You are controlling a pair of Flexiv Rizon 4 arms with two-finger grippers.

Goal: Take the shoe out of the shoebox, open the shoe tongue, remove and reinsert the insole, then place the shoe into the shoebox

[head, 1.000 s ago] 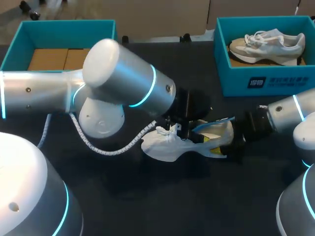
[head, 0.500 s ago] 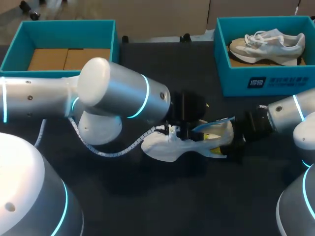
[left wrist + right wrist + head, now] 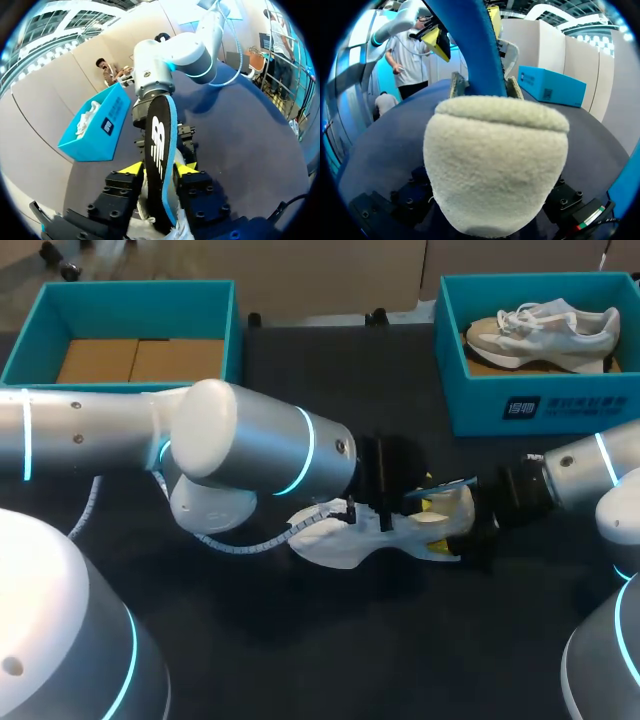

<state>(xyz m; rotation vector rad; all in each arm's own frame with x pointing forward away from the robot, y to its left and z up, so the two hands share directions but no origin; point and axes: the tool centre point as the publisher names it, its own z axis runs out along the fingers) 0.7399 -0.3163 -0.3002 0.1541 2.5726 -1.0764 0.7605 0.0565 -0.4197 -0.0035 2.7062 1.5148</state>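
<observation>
A white shoe point(image 3: 340, 540) stands on its sole on the dark table, heel toward my right arm. My right gripper point(image 3: 458, 530) is shut on the heel; in the right wrist view the cream heel collar point(image 3: 495, 160) hides its fingertips. A black insole with a blue edge point(image 3: 442, 486) sticks up out of the shoe opening. My left gripper point(image 3: 415, 498) is over the shoe. In the left wrist view the insole point(image 3: 159, 145) stands between the yellow fingertips point(image 3: 131, 169), which press on it from both sides. The teal shoebox point(image 3: 540, 405) stands at the back right.
A second pale shoe point(image 3: 545, 335) lies inside the back-right shoebox. Another teal box point(image 3: 130, 295) with cardboard in its bottom stands at the back left. My left arm's large elbow point(image 3: 240, 450) hangs over the middle of the table.
My left gripper has gone from wide open to shut on the insole. The left arm's elbow has swung lower. The right arm and shoe have stayed put.
</observation>
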